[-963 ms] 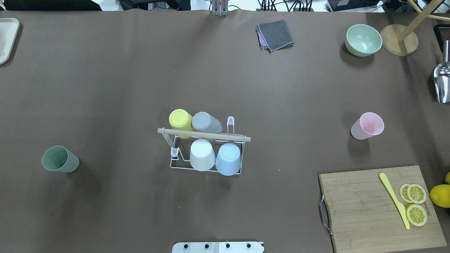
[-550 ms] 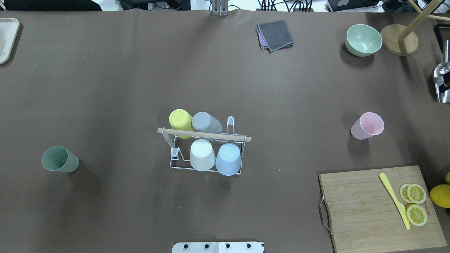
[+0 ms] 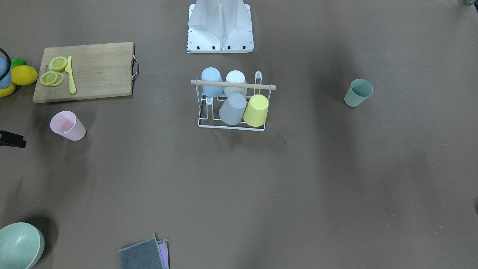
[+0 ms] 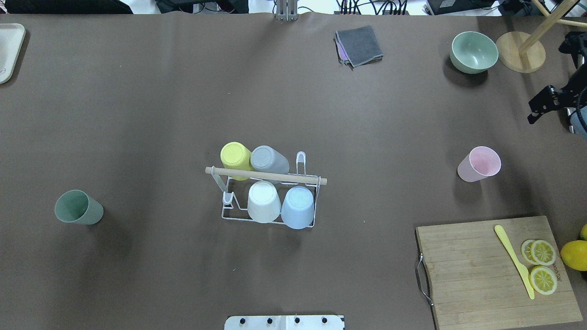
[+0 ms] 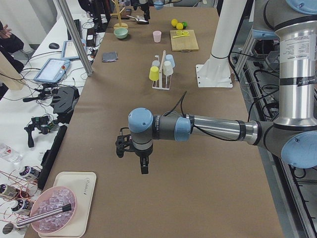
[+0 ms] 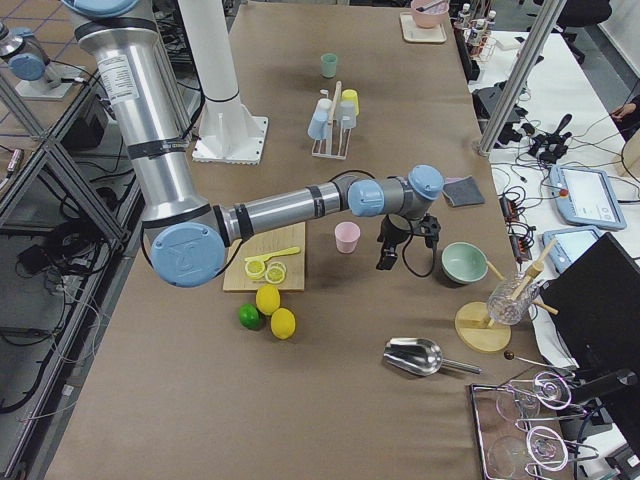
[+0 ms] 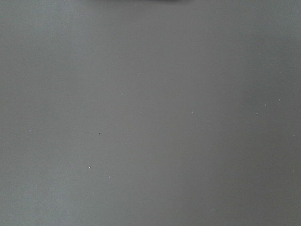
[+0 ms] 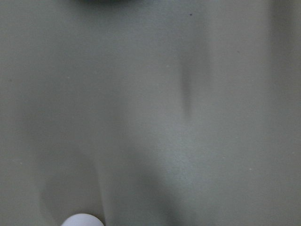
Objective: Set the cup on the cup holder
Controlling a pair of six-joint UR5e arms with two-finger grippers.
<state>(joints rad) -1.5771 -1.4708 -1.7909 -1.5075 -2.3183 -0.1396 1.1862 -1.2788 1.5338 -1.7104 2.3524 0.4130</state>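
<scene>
At mid tabletop stands the cup holder, with four cups inverted on it and two prongs bare. The pink cup stands upright, well apart on the robot's right, near the right gripper, whose fingers hang spread and empty. Judged light, stiff, smooth-walled and tapered: grip across the mid wall. For the left gripper, finger state cannot be told.

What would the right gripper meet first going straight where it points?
The right gripper points down, so likely the bare table; its wrist view shows mostly tabletop. The pink cup stands beside, seemingly off that line; depth is unclear.
</scene>
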